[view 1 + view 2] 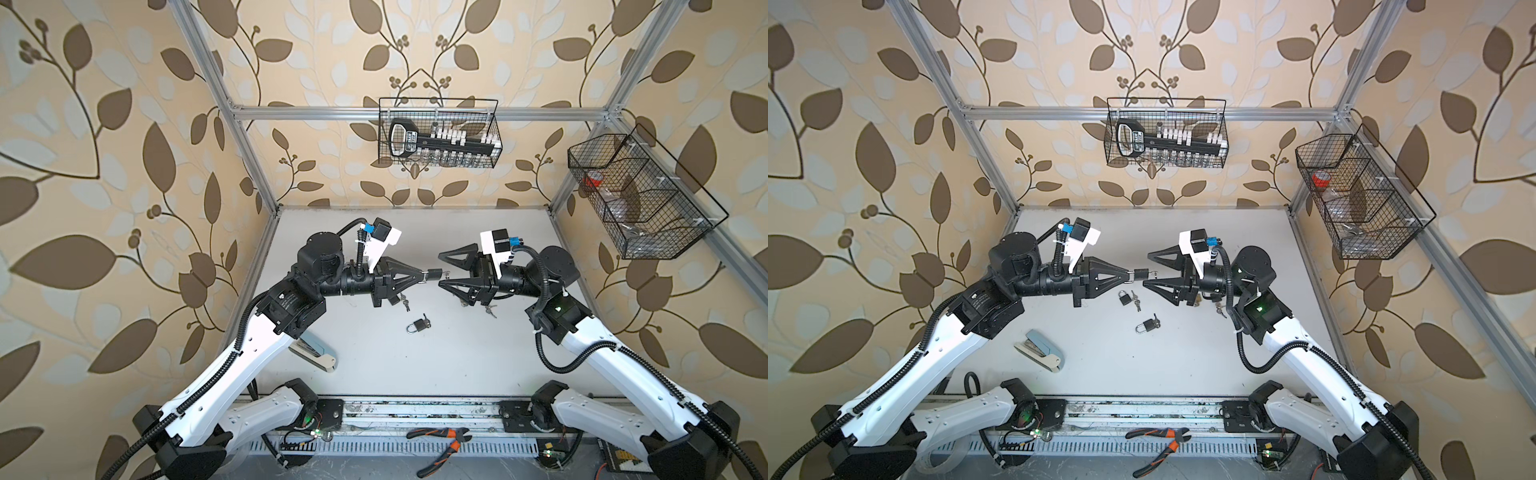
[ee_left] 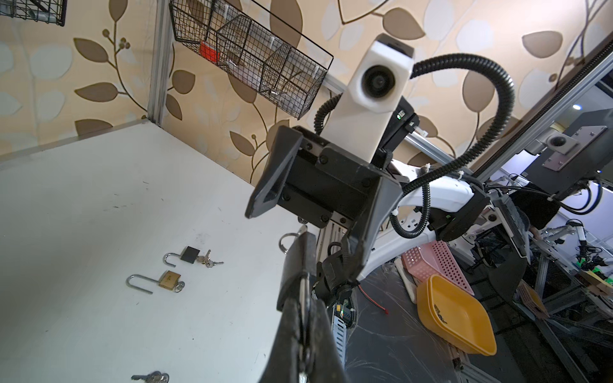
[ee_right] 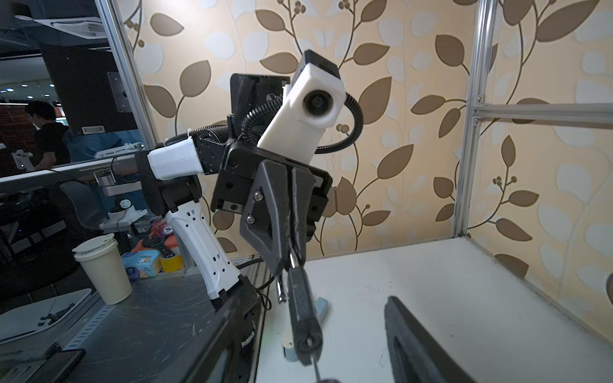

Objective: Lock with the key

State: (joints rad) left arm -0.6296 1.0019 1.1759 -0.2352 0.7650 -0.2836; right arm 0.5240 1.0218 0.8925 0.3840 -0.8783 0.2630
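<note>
Hanging in mid-air over the white table (image 1: 374,374), black padlock (image 1: 433,274) is clamped by its shackle in the clenched left gripper (image 1: 424,276). Key (image 1: 446,273) sticks out of lock body toward right gripper (image 1: 439,269), jaws apart either side of it, grasping nothing. Spare padlock (image 1: 417,326) lies below; stapler (image 1: 316,353) near left arm.

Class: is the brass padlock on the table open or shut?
Open: the left wrist view shows the brass padlock with one shackle leg free of its body.

Robotics lab: wallpapered aluminium-frame cell (image 1: 332,111), pliers (image 1: 453,446), cluttered bench (image 3: 149,315) beyond.
</note>
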